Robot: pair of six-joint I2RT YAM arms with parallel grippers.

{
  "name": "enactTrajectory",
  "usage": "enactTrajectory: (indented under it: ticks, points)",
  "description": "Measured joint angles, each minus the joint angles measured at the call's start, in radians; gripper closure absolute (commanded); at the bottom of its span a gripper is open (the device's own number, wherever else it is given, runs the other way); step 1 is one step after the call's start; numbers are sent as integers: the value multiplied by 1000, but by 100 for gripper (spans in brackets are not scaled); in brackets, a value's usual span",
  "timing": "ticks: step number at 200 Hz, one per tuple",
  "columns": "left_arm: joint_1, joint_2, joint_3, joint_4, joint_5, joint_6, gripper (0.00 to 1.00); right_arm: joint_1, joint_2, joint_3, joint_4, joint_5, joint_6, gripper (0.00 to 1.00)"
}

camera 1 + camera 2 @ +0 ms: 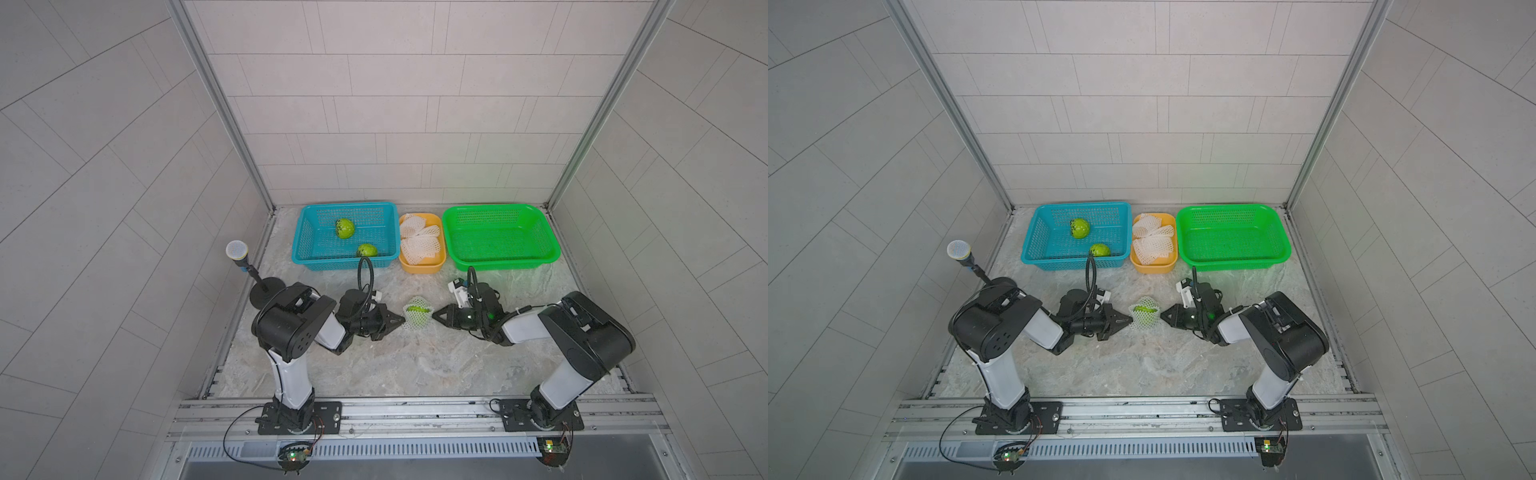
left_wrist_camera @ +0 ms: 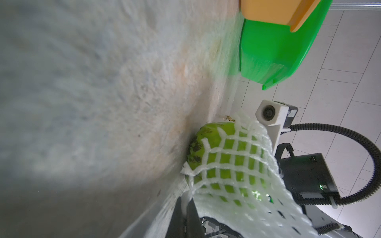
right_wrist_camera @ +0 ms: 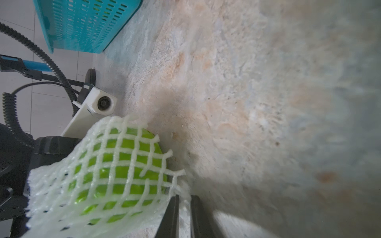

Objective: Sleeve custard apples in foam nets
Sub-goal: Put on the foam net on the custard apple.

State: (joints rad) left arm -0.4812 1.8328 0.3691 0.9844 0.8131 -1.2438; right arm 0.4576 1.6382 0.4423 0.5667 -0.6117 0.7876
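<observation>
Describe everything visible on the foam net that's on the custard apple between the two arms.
The foam net is a white, soft-looking mesh sleeve with diamond holes, stretched over a green custard apple on the marbled tabletop. It is open on top, has ragged rims, and leaves the fruit bare near the table. The left end effector is shut on one edge; the right end effector sits at the opposite edge, jaws slightly apart, grip unclear.

The left arm (image 1: 291, 374) and right arm (image 1: 561, 382) have white shells, black joints and corrugated black cables (image 1: 365, 270); left gripper (image 1: 402, 321) and right gripper (image 1: 434, 316) are black.
</observation>
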Motion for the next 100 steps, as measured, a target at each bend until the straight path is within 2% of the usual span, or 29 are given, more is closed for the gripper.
enactTrajectory:
  ticks: [48,75,100]
  points:
    - [-3,-8,3,-23,-6,16,93,2,-105,26,-190,74,-79,60]
    - [-3,-12,4,-35,-7,27,90,8,-220,43,-386,177,-143,45]
    - [-4,-19,6,-57,-10,34,88,61,-324,108,-583,294,-212,32]
